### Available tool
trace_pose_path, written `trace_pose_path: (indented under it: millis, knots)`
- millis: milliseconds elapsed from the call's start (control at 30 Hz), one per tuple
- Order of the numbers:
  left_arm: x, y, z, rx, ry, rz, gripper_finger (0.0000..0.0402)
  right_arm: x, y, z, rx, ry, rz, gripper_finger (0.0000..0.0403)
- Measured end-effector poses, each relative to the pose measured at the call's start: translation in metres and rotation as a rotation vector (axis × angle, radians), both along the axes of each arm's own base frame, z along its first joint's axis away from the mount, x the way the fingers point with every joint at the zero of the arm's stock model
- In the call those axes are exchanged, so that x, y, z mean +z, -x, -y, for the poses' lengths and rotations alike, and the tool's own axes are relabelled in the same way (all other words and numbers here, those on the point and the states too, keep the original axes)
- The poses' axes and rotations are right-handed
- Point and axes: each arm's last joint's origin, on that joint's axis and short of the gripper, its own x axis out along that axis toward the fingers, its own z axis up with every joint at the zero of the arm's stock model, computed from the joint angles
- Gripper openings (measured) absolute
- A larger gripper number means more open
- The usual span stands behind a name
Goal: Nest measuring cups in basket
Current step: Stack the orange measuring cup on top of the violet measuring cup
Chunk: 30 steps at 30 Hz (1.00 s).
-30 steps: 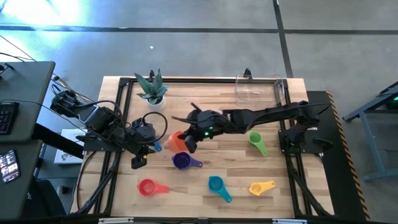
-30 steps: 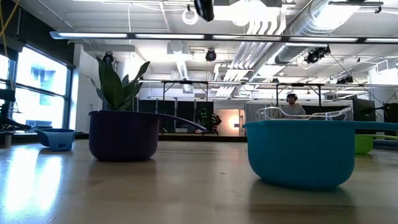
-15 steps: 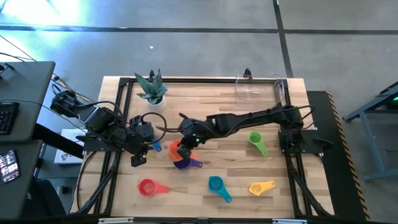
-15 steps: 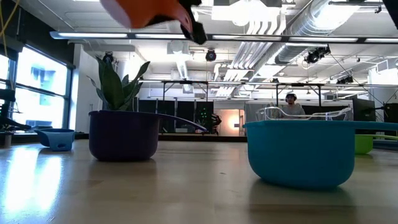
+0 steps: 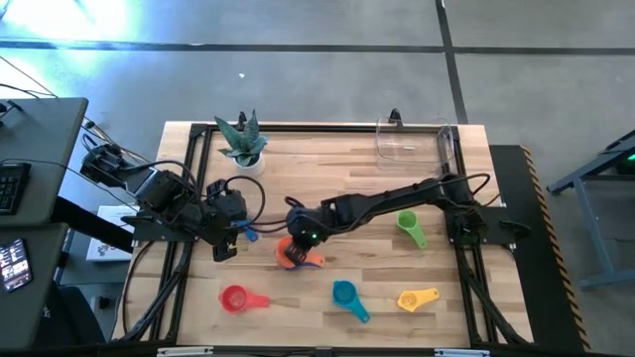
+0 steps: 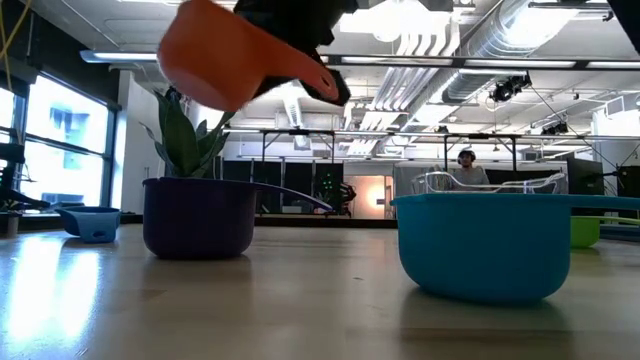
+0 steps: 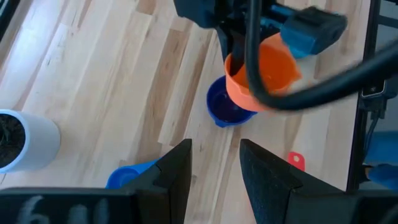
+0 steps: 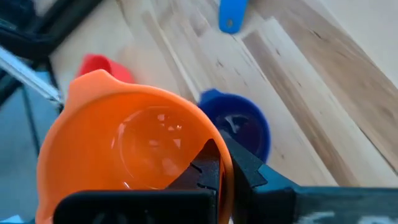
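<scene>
My right gripper [image 5: 298, 246] is shut on the orange measuring cup [image 5: 289, 251] and holds it just above the purple cup [image 7: 227, 109], which stands on the table. In the low view the orange cup [image 6: 225, 65] hangs tilted over the purple cup [image 6: 200, 215]. My left gripper [image 5: 223, 248] is open and waits near the table's left side, beside the blue cup [image 5: 248, 234]. The red [image 5: 238, 297], teal [image 5: 347, 296], yellow [image 5: 417, 297] and green [image 5: 409, 226] cups lie apart on the table. The clear basket [image 5: 412, 139] stands at the far edge. My right gripper pinches the orange cup's rim [image 8: 217, 155], one finger [image 8: 208, 168] inside the bowl and one [image 8: 249, 171] outside. The cup is lifted clear and tilted, and it hangs above the purple cup [image 8: 239, 124].
A white pot with a green plant [image 5: 243, 144] stands at the far left of the table. A black frame [image 5: 198, 134] runs round the table top. Bare wood lies between the cups and the basket.
My right gripper has carried the orange cup toward the near edge and down, from beside the purple cup to right over it. In the low view the orange cup has come down into the picture. My left gripper has stayed near the blue cup.
</scene>
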Motion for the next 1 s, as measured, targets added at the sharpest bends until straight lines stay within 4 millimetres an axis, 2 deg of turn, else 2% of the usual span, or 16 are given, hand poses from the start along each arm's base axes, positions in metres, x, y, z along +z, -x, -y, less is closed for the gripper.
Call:
trace_pose_path:
  millis: [1000]
  knots:
    - [0.000, 0.000, 0.000, -0.002, -0.003, -0.004, 0.0127, -0.054, -0.012, -0.003, -0.087, 0.014, -0.124, 0.0000]
